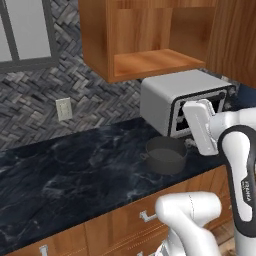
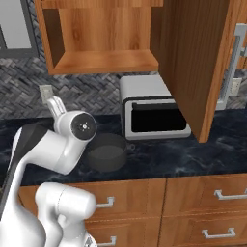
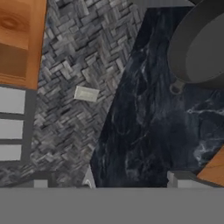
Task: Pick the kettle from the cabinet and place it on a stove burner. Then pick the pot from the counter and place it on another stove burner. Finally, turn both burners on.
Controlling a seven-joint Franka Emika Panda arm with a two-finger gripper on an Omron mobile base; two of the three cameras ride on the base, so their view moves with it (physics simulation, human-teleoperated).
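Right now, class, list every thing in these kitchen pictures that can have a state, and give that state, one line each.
pot: upright on the counter, empty, no lid.
cabinet: door open, shelf bare.
gripper: open, holding nothing.
toaster oven: standing on the counter, front dark.
drawers: shut.

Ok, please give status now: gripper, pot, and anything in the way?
Gripper open, holding nothing. Pot on counter, in front of toaster oven. Cabinet niche holds nothing. Nothing blocks the pot.

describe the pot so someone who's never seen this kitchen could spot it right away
Start at the black marble counter under the wooden cabinet. In front of the silver toaster oven sits the pot: wide, low, dark grey, lidless, with small loop handles.
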